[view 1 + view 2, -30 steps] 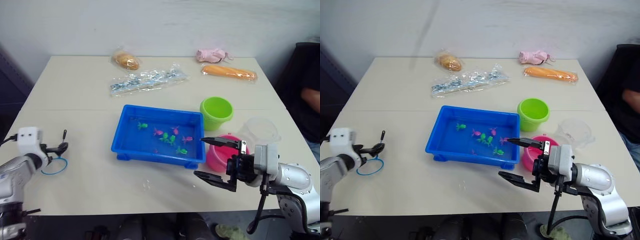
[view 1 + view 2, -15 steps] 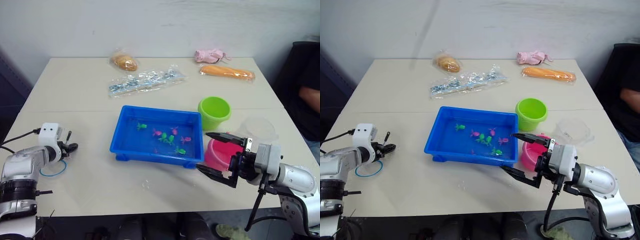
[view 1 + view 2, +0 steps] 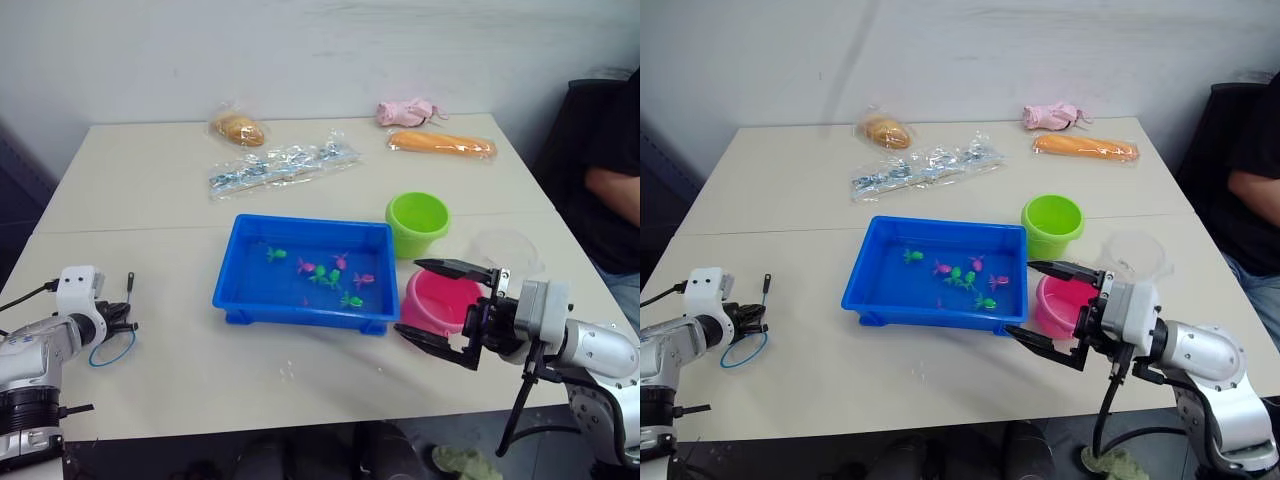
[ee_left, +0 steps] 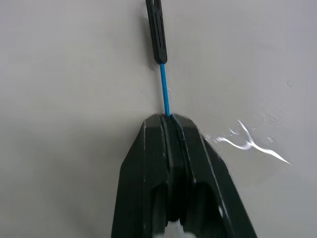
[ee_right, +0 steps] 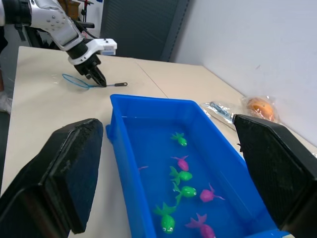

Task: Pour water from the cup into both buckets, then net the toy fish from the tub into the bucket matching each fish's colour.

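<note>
From the head camera, the glossy blue tub (image 3: 303,272) sits mid-desk with tiny pink and green toy fish (image 3: 324,274) in it, lime bucket (image 3: 417,223) and pink bucket (image 3: 442,301) toward the right edge beside the see-through cup (image 3: 506,249), whose outline is faint, and no writing reads anywhere. At the left wrist, the left gripper (image 4: 170,130) pinches the net (image 4: 163,94) by its thin blue stem, black handle (image 4: 157,29) cut off. At the right wrist, the right gripper (image 5: 168,173) gapes wide over the tub's front edge.

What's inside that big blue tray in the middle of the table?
The blue tub holds small toy fish, some pink, some green, clustered toward the pink bucket. Its near wall hides part of the floor, so I can't vouch for a full count.
</note>
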Controlling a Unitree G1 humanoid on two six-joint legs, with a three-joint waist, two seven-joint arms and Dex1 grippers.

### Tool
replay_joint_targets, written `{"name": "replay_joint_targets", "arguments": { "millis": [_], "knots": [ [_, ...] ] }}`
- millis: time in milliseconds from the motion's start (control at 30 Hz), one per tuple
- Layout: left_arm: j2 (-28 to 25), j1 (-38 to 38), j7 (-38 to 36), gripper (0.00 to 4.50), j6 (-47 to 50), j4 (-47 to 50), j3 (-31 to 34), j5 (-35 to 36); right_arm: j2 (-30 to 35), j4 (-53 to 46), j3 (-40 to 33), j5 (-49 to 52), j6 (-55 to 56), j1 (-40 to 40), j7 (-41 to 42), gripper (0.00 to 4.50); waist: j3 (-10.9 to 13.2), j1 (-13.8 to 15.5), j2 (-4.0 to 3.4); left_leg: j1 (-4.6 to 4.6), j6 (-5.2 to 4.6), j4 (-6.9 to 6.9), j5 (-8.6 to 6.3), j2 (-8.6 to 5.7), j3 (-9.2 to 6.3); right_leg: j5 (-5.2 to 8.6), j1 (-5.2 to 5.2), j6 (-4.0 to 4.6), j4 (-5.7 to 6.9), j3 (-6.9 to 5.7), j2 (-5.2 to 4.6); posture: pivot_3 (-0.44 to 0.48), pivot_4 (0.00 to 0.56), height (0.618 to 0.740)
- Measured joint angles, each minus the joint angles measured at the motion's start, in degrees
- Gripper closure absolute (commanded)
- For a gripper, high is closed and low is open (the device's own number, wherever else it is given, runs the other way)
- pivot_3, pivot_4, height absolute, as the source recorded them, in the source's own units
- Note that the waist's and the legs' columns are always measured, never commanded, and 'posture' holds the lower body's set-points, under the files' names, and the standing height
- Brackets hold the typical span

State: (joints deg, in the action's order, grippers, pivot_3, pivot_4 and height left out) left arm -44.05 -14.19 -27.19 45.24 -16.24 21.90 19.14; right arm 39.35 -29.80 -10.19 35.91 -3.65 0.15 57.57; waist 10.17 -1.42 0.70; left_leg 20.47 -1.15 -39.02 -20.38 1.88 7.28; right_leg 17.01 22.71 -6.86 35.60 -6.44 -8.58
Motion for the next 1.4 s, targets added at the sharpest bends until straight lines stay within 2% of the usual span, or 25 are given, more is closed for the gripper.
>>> {"name": "replay_joint_targets", "arguments": {
  "millis": [133,200,300,400,500,567,667,733,933,1167,1333,1400],
  "knots": [
    [-6.4,1.0,-19.7,4.44,-11.3,12.7,0.1,5.9,3.5,-1.6,-1.3,5.6,-7.9,-4.7,-2.6,0.00,0.1,0.8,0.24,0.72,0.01,-0.18,0.01,-0.02,-0.32,-0.06,0.52,0.13,-0.11,0.07,-0.32,0.000,0.150,0.740],
    [-8.8,-0.2,-27.4,4.44,-16.0,17.5,-0.5,7.7,5.3,-2.7,-0.9,8.8,-12.6,-7.8,-4.0,0.00,0.1,1.0,-0.04,0.78,0.01,-0.15,0.00,-0.09,-0.25,-0.06,0.66,0.15,-0.10,0.02,-0.34,0.000,0.150,0.740],
    [-13.4,-3.6,-40.3,4.44,-25.0,21.6,-9.1,6.2,9.8,-4.0,1.7,16.0,-22.7,-13.7,-4.7,0.00,0.2,1.3,-0.30,0.87,-0.03,-0.12,0.03,-0.09,-0.11,-0.05,0.73,0.16,-0.08,-0.21,0.07,0.000,0.150,0.740],
    [-13.4,-10.5,-48.4,4.44,-27.8,26.6,-19.9,5.0,10.8,-3.9,4.4,20.4,-30.3,-19.3,-5.4,0.00,0.2,1.4,-0.30,0.99,-0.13,-0.18,0.08,-0.12,-0.06,-0.06,0.76,0.13,-0.05,-0.24,0.13,0.000,0.150,0.740],
    [-10.2,-17.7,-50.3,4.44,-28.0,27.6,-25.6,4.0,11.8,-3.7,8.3,20.9,-35.8,-23.8,-5.9,0.00,0.2,1.5,-0.28,1.04,-0.23,-0.25,0.12,-0.20,-0.02,-0.12,0.76,0.02,-0.06,-0.21,0.14,0.000,0.150,0.740],
    [-6.8,-23.1,-51.9,4.44,-29.7,27.2,-31.3,0.7,11.5,-3.4,12.6,21.1,-42.2,-29.4,-8.6,0.00,0.2,1.4,-0.28,1.07,-0.28,-0.31,0.15,-0.24,0.01,-0.15,0.77,-0.02,-0.06,-0.19,0.15,0.000,0.150,0.740],
    [-1.2,-27.6,-52.5,4.44,-31.8,24.6,-36.7,-2.4,9.8,-2.5,16.7,20.8,-48.8,-33.5,-12.7,0.00,0.2,1.4,-0.21,1.17,-0.29,-0.37,0.15,-0.26,-0.01,-0.15,0.81,-0.02,-0.07,-0.24,0.23,0.000,0.150,0.740],
    [-0.2,-29.3,-52.9,4.44,-33.6,22.7,-38.5,-4.2,8.5,-2.2,17.9,20.6,-51.0,-34.0,-14.3,0.00,0.2,1.3,-0.20,1.28,-0.27,-0.45,0.14,-0.27,-0.03,-0.15,0.89,-0.02,-0.06,-0.25,0.30,0.000,0.150,0.740],
    [4.7,-31.5,-51.6,4.44,-35.2,18.7,-39.0,-6.2,4.5,-1.4,18.4,20.9,-57.5,-36.2,-20.9,0.00,0.2,1.5,-0.20,1.84,-0.28,-1.00,0.14,-0.21,-0.40,-0.17,1.01,-0.07,0.01,-0.54,0.36,0.000,0.150,0.740],
    [5.4,-31.5,-49.5,4.44,-34.7,17.6,-38.6,-6.5,0.2,-1.4,14.0,24.1,-60.3,-34.2,-26.0,0.00,0.2,1.9,-0.20,1.86,-0.30,-1.05,0.14,-0.22,-0.53,-0.20,0.96,-0.12,0.02,-0.54,0.35,0.000,0.150,0.740],
    [5.4,-31.5,-48.4,4.44,-35.1,17.3,-38.3,-7.0,-0.3,-1.4,12.9,25.0,-61.0,-33.6,-27.3,0.00,0.2,1.9,-0.20,1.86,-0.30,-1.05,0.14,-0.24,-0.53,-0.20,0.96,-0.12,0.02,-0.55,0.36,0.000,0.150,0.740],
    [5.5,-31.5,-47.9,4.50,-35.5,16.8,-38.0,-7.1,-0.3,-1.1,12.5,25.0,-61.4,-33.2,-27.5,0.53,0.2,1.9,-0.20,1.86,-0.30,-1.05,0.14,-0.24,-0.52,-0.20,0.96,-0.12,0.02,-0.54,0.36,0.000,0.150,0.740]
  ]
}}
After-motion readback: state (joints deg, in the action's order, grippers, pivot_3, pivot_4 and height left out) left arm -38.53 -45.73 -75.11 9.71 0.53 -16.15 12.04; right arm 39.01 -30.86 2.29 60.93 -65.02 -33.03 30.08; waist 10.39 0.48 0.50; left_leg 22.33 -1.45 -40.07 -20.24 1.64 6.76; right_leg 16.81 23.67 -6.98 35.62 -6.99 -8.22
